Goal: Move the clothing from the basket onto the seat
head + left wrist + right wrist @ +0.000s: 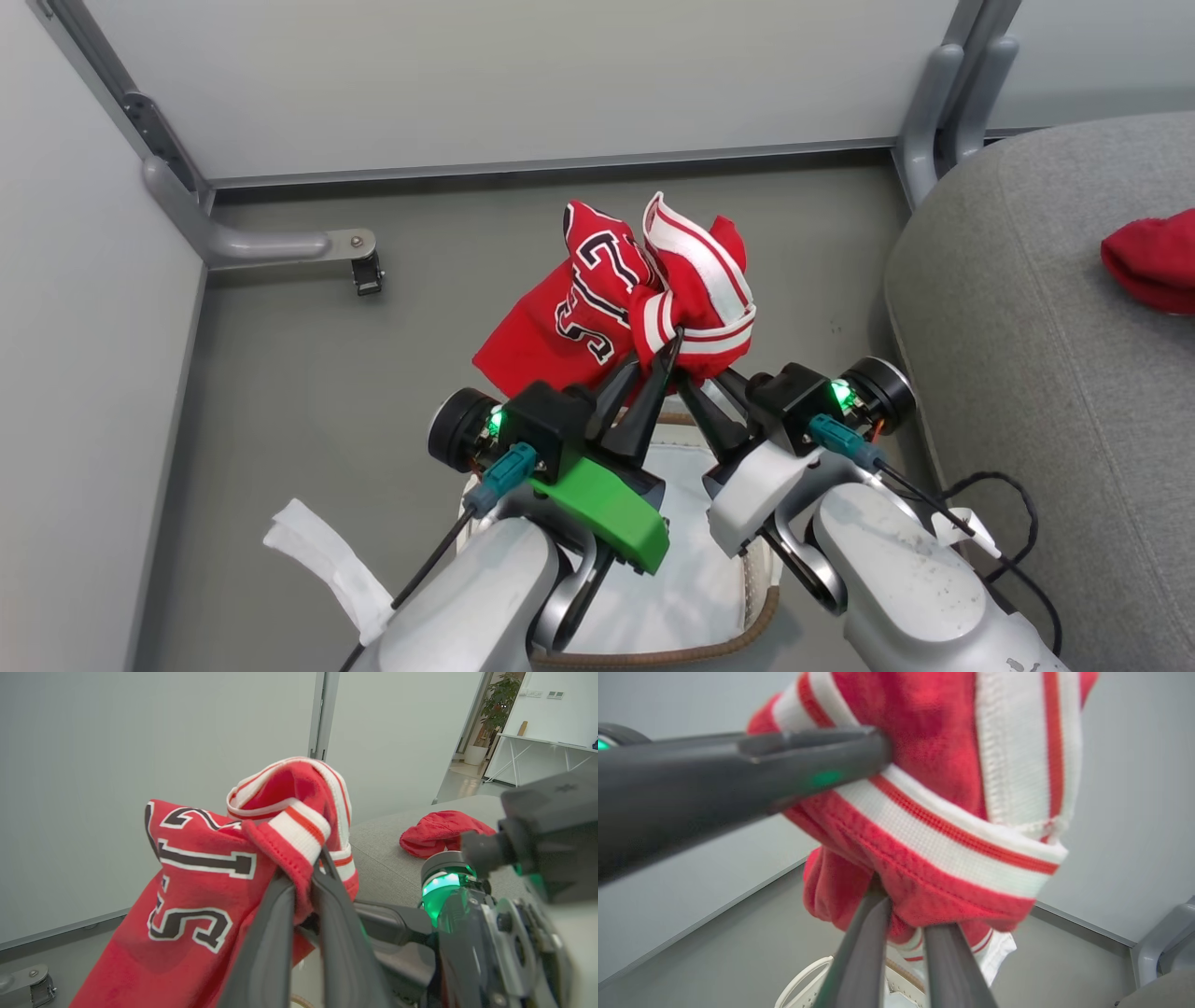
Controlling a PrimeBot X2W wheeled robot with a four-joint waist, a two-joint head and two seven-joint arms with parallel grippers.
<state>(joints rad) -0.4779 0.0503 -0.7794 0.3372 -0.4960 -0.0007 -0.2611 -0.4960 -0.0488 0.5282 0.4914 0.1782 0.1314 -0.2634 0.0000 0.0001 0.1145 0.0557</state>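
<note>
While the seat (pixel 1027 392) fills the right side of the head view as a broad grey cushion, the basket (pixel 761 616) stands on the floor directly under the two forearms, and I see just its brown rim and white liner (pixel 700 560) between them. The jersey (pixel 579 308) is out of the basket and hangs in the air above the floor, to the left of the seat and apart from it. A second red garment (pixel 1153 257) lies already on the cushion near its far side. The left gripper (pixel 658 359) has its fingers pressed together on a fold beside the striped trim, and the right gripper (pixel 702 381) is clamped on the red hem just next to it – the two grips almost touch. The risk, in my judgement, comes from this closeness: both hold a small bunch of soft cloth, so if the arms travel at different speed toward the seat, one pinch can pull the fabric out of the other. The long loose part on the left could also drag over the basket rim, or – if the release is too early – slide from the rounded cushion edge to the floor.
</note>
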